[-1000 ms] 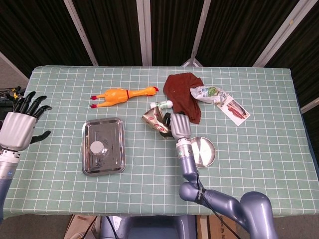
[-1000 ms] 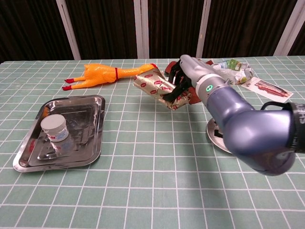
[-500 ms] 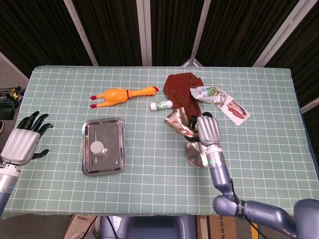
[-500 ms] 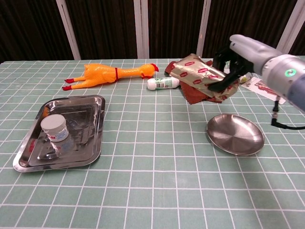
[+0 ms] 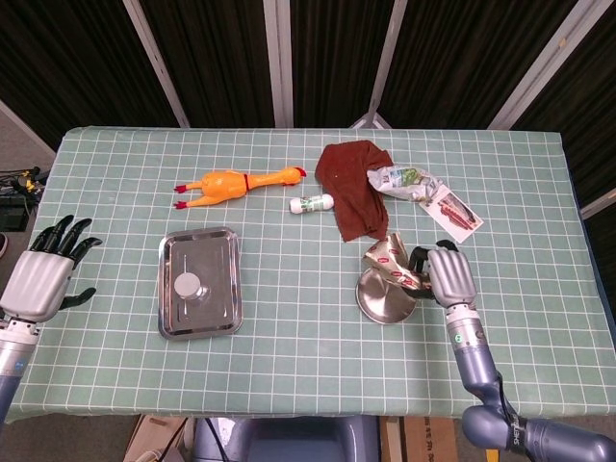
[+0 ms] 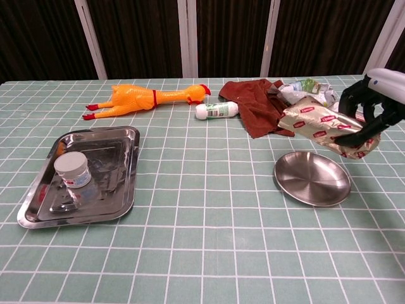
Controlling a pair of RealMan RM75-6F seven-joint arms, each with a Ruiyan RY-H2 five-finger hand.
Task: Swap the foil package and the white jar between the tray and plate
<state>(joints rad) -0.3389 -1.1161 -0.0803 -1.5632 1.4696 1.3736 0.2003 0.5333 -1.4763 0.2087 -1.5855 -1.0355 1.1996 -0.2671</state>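
Observation:
My right hand (image 5: pixel 450 275) (image 6: pixel 371 107) grips the foil package (image 5: pixel 393 263) (image 6: pixel 323 126), a crinkled silver pouch with red labels, and holds it in the air over the round metal plate (image 5: pixel 377 301) (image 6: pixel 311 179). The plate has nothing in it. The white jar (image 5: pixel 188 285) (image 6: pixel 71 170) stands upright in the steel tray (image 5: pixel 227 310) (image 6: pixel 120 147) at the left. My left hand (image 5: pixel 43 275) hangs open off the table's left edge, fingers spread, far from the tray; the chest view does not show it.
A rubber chicken (image 5: pixel 235 182) (image 6: pixel 145 98) lies behind the tray. A small white bottle (image 5: pixel 312 203) (image 6: pixel 216 110) lies beside a brown cloth (image 5: pixel 357 188) (image 6: pixel 258 109). Crumpled wrappers (image 5: pixel 406 180) and a printed card (image 5: pixel 452 211) sit at the back right.
My right hand has carried the foil package to the right, from near the white bottle and cloth to above the plate. My left hand dropped lower at the table's left edge.

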